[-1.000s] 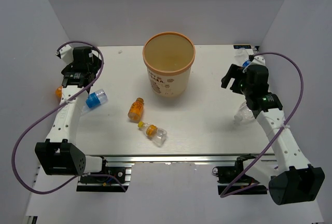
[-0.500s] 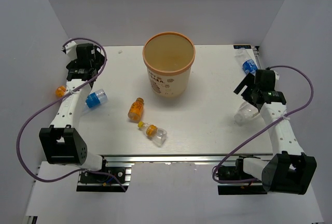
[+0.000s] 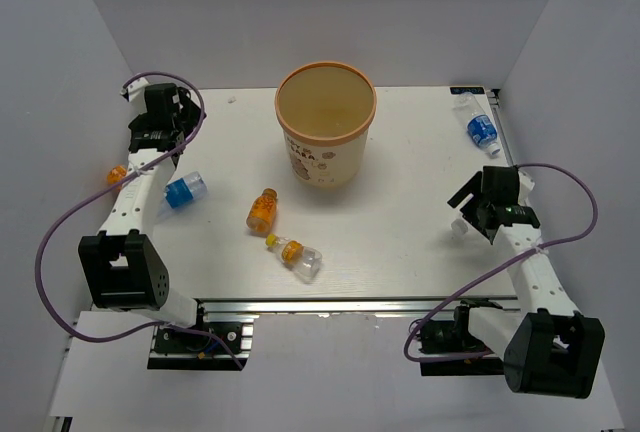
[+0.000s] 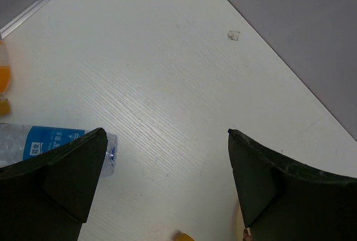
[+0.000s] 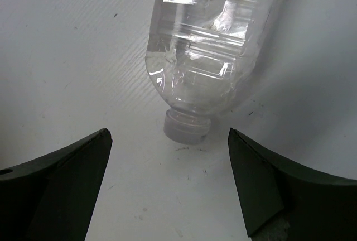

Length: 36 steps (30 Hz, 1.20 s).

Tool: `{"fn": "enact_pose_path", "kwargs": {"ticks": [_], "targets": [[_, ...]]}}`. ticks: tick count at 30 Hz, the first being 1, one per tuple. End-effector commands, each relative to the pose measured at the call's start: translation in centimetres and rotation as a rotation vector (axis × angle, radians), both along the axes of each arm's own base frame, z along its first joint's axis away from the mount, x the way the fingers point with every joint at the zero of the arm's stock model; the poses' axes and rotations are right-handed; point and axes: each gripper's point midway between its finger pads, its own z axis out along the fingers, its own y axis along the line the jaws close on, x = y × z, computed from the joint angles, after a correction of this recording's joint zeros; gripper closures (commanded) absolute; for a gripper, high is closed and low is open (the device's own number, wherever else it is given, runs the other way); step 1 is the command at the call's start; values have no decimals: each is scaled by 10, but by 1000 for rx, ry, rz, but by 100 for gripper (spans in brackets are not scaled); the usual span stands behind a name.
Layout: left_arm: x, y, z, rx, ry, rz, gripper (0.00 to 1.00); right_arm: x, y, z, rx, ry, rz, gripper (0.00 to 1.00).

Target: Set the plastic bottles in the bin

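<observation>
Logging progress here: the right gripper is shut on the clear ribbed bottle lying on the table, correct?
Not quite. The right gripper is open, jaws spread and holding nothing. The clear ribbed bottle does lie on the table, its cap towards the gripper, just ahead of it. The right wrist view shows this.

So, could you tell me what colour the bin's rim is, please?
Orange. The bin shows best in the top external view.

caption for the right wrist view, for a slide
Open right gripper hovers over a clear ribbed bottle lying capped on the white table.
</observation>
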Motion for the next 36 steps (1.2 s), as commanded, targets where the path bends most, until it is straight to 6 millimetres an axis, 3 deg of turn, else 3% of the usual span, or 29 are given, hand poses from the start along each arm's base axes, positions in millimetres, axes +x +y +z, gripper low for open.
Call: {"fn": "enact_pose_path", "kwargs": {"ticks": [1, 9, 23, 27, 36], "targets": [[-2, 4, 8, 7, -28, -6, 2, 16, -12, 9, -40, -93, -73, 11], [-3, 5, 9, 6, -30, -6, 2, 16, -7, -17, -3, -37, -111, 12], [-2, 2, 8, -10, -35, -28, 2, 10, -17, -53, -19, 63, -238, 15], [-4, 5, 6, -5, -30, -20, 2, 13, -18, -55, -21, 55, -247, 22], [-13, 18, 11, 12, -20, 48, 2, 6, -18, -66, -6, 45, -282, 50]]}}
